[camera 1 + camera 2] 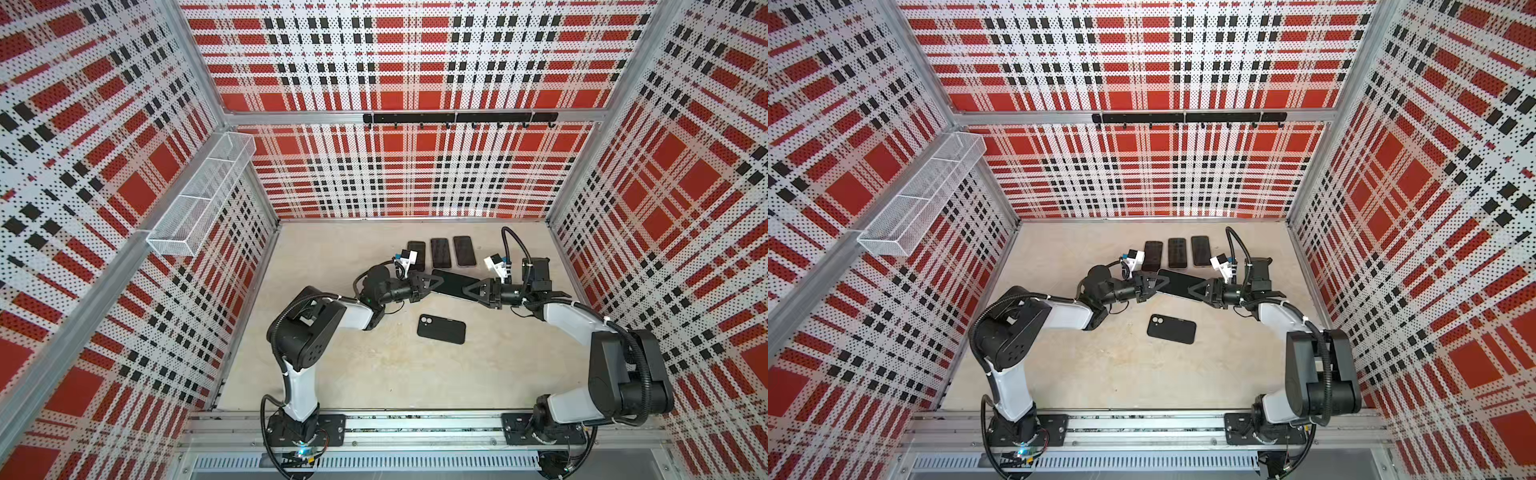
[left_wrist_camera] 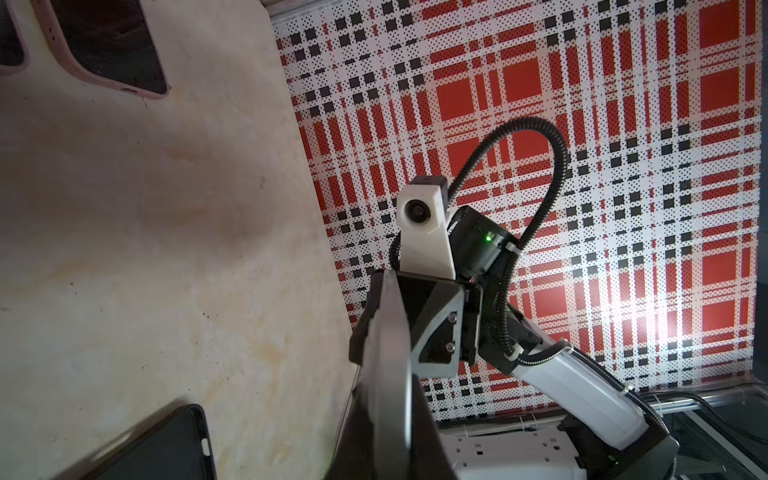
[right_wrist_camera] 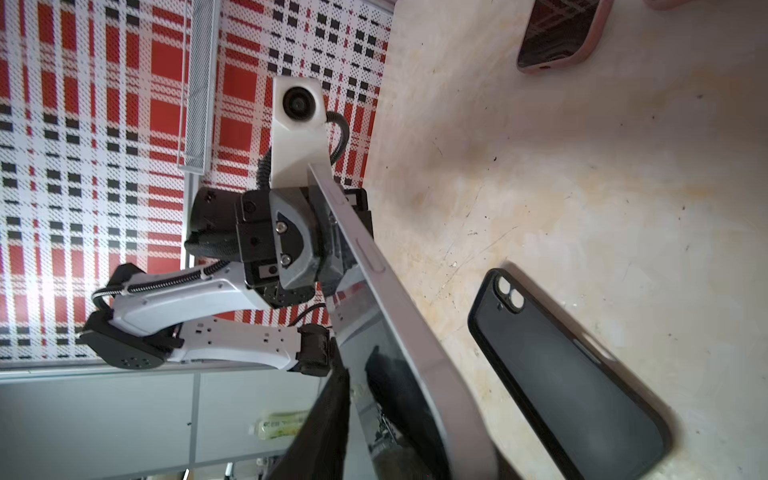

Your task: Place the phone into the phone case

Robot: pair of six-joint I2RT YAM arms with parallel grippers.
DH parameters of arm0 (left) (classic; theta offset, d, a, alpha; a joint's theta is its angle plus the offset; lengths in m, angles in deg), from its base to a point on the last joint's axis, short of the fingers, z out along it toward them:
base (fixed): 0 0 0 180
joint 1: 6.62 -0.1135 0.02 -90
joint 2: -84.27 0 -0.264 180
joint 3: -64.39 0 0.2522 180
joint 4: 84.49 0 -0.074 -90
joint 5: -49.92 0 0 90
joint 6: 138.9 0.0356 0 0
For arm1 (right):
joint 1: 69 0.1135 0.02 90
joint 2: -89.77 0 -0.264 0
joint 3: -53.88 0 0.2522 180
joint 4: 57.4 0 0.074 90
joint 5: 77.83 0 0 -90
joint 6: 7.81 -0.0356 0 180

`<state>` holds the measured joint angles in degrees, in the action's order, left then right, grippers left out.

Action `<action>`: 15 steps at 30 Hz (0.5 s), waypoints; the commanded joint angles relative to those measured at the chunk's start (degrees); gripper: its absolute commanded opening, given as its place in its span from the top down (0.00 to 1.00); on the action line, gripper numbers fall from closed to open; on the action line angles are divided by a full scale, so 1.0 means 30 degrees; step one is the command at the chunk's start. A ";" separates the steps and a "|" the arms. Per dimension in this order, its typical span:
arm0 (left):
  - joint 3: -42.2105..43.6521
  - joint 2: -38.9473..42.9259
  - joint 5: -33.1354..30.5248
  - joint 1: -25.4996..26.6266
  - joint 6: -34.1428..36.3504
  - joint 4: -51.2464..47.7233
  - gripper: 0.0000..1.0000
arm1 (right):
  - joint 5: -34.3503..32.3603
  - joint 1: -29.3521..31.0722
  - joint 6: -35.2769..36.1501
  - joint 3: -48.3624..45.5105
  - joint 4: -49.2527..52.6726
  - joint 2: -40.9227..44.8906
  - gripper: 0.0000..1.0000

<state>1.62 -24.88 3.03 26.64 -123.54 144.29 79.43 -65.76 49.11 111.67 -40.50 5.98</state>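
Note:
The phone (image 1: 453, 282) (image 1: 1177, 282) hangs above the table on a slant between both arms, dark screen and silver edge. My left gripper (image 1: 434, 284) (image 2: 388, 424) is shut on its left end, pinching it across its thickness. My right gripper (image 1: 469, 291) (image 3: 374, 415) straddles the right end. Its one visible finger (image 3: 324, 424) stands a narrow gap off the screen of the phone (image 3: 399, 316), and its other finger is hidden behind the phone. The black phone case (image 1: 441, 329) (image 1: 1171, 329) (image 3: 561, 374) lies on the table below, open side up, camera hole to the left.
Three more phones (image 1: 440, 252) lie in a row at the back of the table, just behind the grippers. A white mesh basket (image 1: 203, 199) hangs on the left wall and a black hook rail (image 1: 457, 118) on the back wall.

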 commanded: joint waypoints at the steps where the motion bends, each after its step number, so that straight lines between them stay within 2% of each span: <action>1: -0.0302 -0.0383 0.0263 0.0262 0.0221 0.0964 0.92 | 0.0679 0.0251 0.0673 0.0554 -0.0296 0.0808 0.70; 7: -0.0326 -0.0661 0.0483 0.0282 0.0443 0.0973 0.83 | 0.0843 0.0252 -0.0053 0.0909 -0.0321 0.1644 0.81; 12: -0.0148 -0.0638 0.0598 -0.0235 -0.0051 0.0905 0.71 | 0.0321 0.0237 -0.0317 0.1110 0.0064 0.2335 0.87; 15: -0.0001 0.0230 0.0712 -0.0871 0.0359 0.0031 0.63 | -0.0042 0.0125 0.0313 0.1460 0.1228 0.2497 0.93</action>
<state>1.62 -25.95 4.04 25.54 -123.47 146.04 79.28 -65.56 47.95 113.90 -38.62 11.40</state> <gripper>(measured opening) 0.368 0.100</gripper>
